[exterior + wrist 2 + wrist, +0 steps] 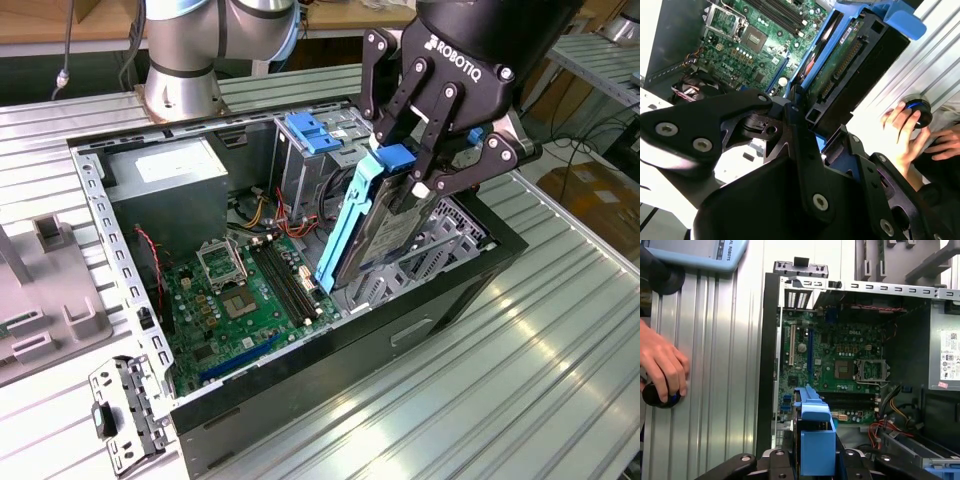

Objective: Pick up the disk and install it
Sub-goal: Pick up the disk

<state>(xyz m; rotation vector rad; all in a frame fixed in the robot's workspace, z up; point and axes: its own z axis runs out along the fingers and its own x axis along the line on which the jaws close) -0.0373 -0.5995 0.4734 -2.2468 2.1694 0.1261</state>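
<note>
Exterior view: gripper (pixel 410 172) clenched on upper end of the disk (pixel 390 235), fingers pressing its broad flat faces. Disk held tilted, lower end reaching into open computer case (pixel 330 370), at 3 o'clock from motherboard (pixel 240 300). Power-supply box (pixel 165 170) at 11 o'clock from motherboard. First wrist view: person's hand (pixel 662 367) resting on black knob (pixel 657 395) on ribbed table (pixel 715 390) beside case.
</note>
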